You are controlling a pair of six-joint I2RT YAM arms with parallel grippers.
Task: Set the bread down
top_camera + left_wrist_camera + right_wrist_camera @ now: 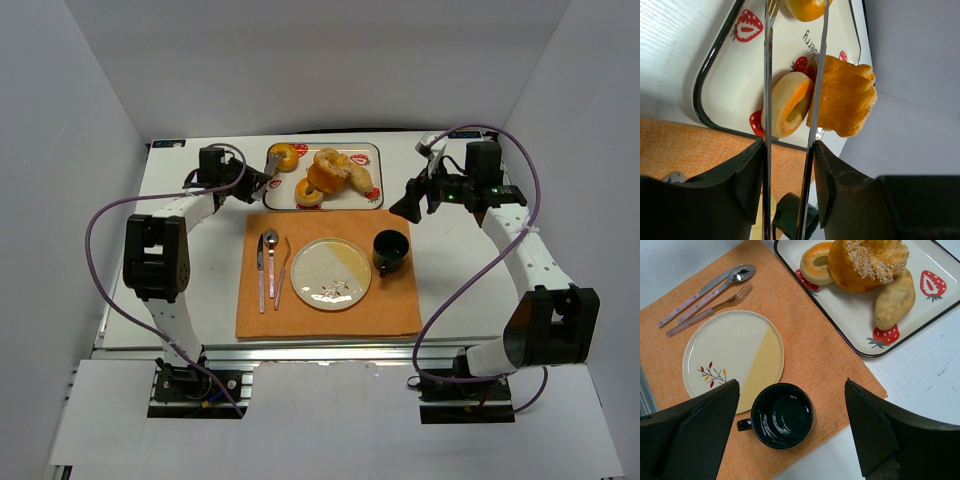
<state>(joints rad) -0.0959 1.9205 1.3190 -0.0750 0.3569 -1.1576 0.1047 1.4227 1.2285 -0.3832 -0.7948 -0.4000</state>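
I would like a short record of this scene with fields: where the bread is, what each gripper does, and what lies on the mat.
target: small golden ring-shaped bun, on the white strawberry-print tray, far left corner
left gripper: holds long metal tongs, blades either side of the bun; contact unclear
right gripper: open, above the dark cup
orange woven mat: round cream plate, cup, pale-handled cutlery

Partial print "berry" on the floor of the strawberry-patterned tray, other letters hidden.
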